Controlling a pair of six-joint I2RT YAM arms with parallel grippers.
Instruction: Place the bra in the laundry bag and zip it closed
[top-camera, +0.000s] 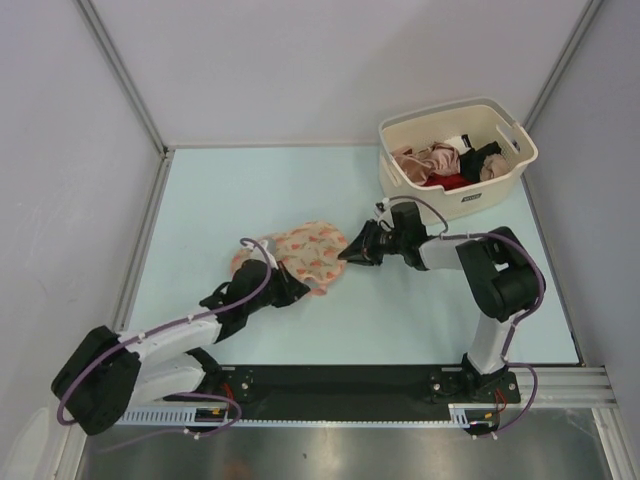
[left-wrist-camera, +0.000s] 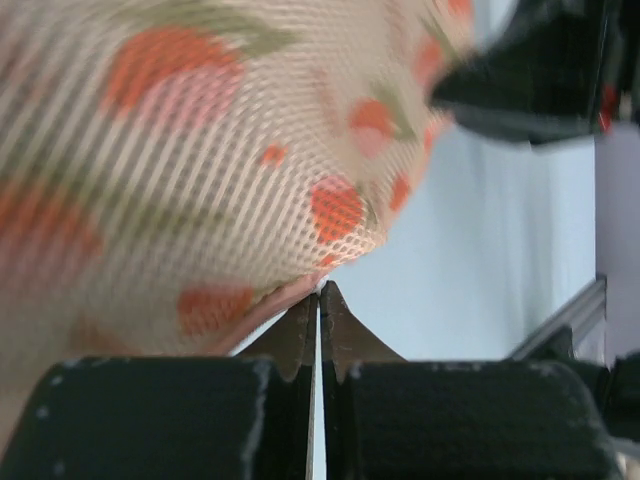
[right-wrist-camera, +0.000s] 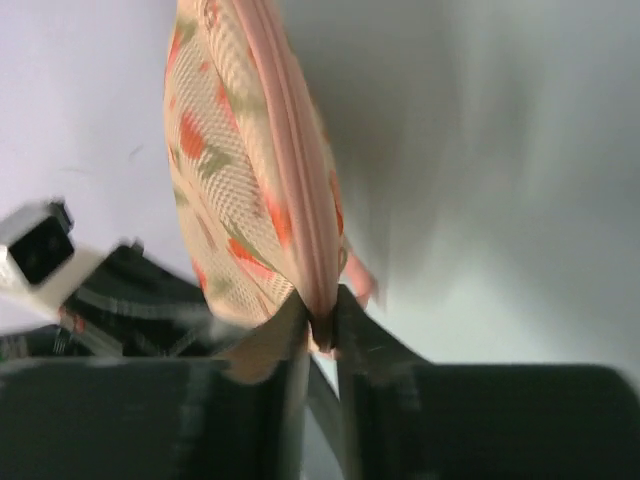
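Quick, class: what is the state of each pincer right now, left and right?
Left pincer: closed, tips at the edge of the laundry bag; whether it grips cannot be told.
Right pincer: closed on the laundry bag's zip edge.

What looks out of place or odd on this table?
Nothing looks spilled or damaged. The bag is not lying free: the left gripper and the right gripper pinch its opposite edges. The garments in the basket lie in a loose heap.

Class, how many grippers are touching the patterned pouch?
2. Left gripper pinches the near edge of the laundry bag; right gripper clamps its right zip edge.
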